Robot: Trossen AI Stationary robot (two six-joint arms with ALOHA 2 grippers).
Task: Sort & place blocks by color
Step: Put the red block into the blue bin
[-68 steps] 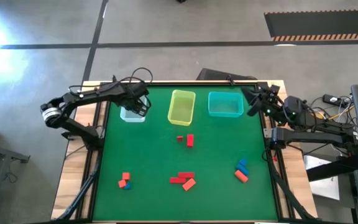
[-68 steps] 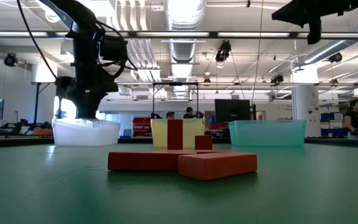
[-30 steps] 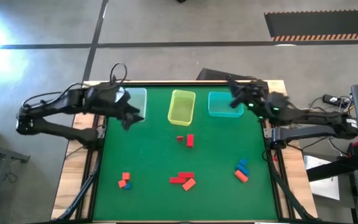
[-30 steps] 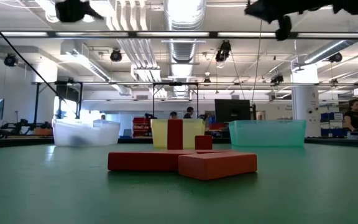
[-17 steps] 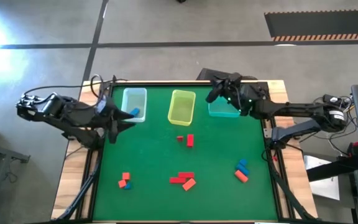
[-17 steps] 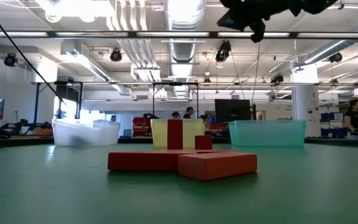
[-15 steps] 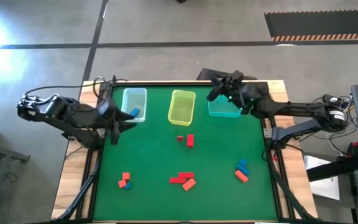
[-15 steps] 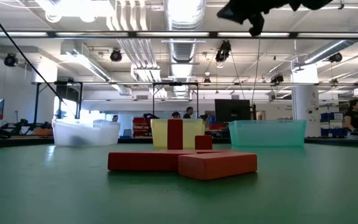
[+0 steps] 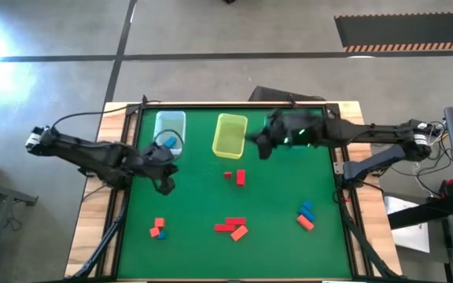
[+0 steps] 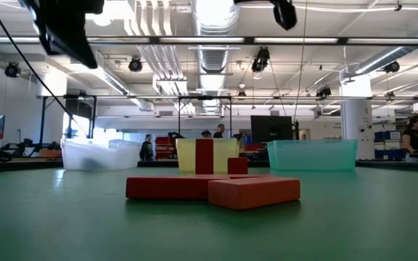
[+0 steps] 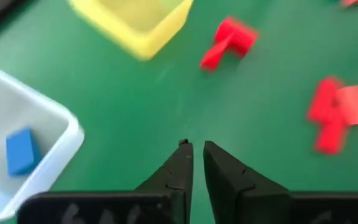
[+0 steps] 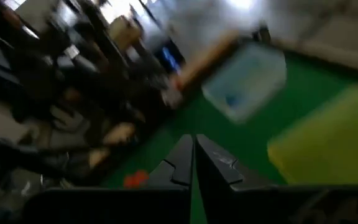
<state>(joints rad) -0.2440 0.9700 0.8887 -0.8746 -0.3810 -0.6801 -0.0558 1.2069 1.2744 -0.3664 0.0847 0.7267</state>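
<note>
Blocks (image 9: 231, 228) unmarked; bins (image 9: 230, 134) unlabelled.

The table (image 9: 195, 196) wears a matt green, cloth-like cover with a bare pale wood edge, and the blocks (image 10: 212, 188) on it look solid, smooth and dull-surfaced. Ahead of the left gripper (image 11: 193, 149), whose fingers are smooth matt black plastic, the clear bin (image 11: 48, 134) and yellow bin (image 11: 138, 25) are translucent, slightly glossy plastic.
</note>
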